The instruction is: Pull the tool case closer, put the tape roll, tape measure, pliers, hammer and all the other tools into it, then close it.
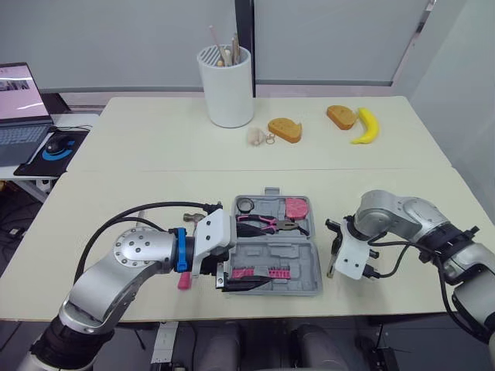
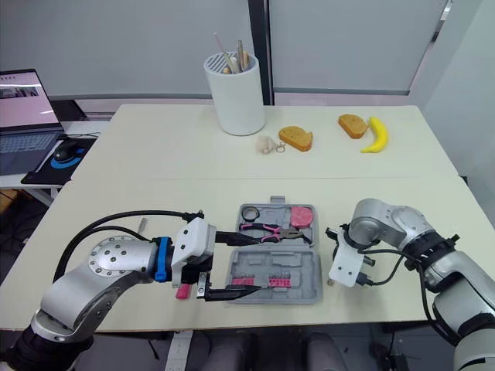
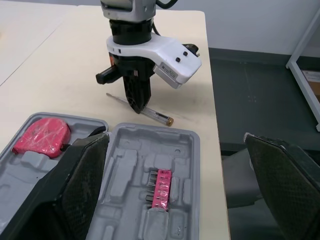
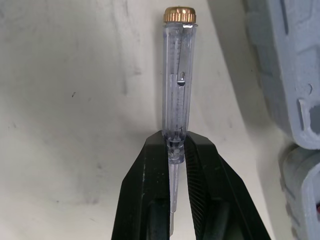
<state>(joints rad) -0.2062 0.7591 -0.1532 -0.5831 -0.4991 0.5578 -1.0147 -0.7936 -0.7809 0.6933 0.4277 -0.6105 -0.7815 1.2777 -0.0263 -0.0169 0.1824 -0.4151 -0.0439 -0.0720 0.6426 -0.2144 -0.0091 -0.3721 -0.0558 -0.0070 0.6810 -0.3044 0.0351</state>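
**Tool case** (image 1: 303,263): open on the table (image 1: 139,193), near edge, between both arms. Pliers (image 1: 267,224) are seated inside.
**Step in hand:** packing, judged partway.
**Right tool** (image 4: 175,144): pinched on the thin neck of a clear tester screwdriver (image 4: 177,75), which lies just right of the case.
**Left tool** (image 3: 175,137): spread wide, empty, over the case's left end.
**Next, likely:** open the right tool, leave the screwdriver on the table.
**Views:** the right wrist view shows the pinch plainly. In the head views it is too small to judge.
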